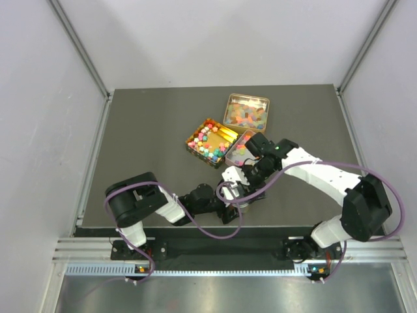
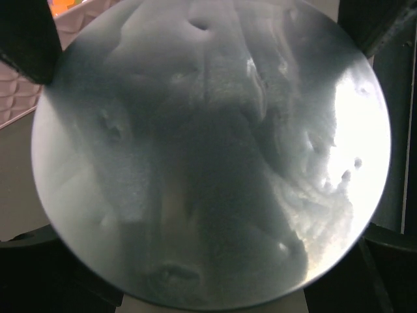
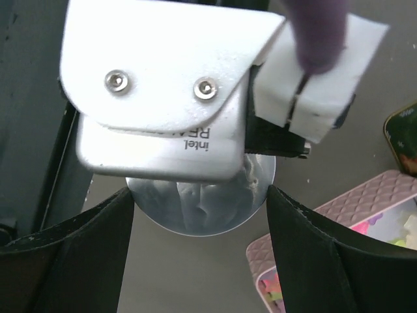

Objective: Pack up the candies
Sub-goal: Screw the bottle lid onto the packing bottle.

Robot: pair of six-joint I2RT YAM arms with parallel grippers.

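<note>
Left tool (image 1: 242, 197) clasping round silver lid (image 2: 208, 156), right tool (image 1: 251, 175) clasping it too, candies (image 1: 212, 140) beyond both

overhead view, wrist views sharing round lid (image 2: 208, 156)

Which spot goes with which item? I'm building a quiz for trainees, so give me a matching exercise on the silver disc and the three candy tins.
Things:
1. silver disc
2. pink tin
3. gold tin of pale candies
4. gold tin of bright candies

Places:
A. farthest back
B. partly under the right arm
C. nearest the front
D. just left of the pink tin

Pairs: 1-C, 2-B, 3-A, 4-D
</note>
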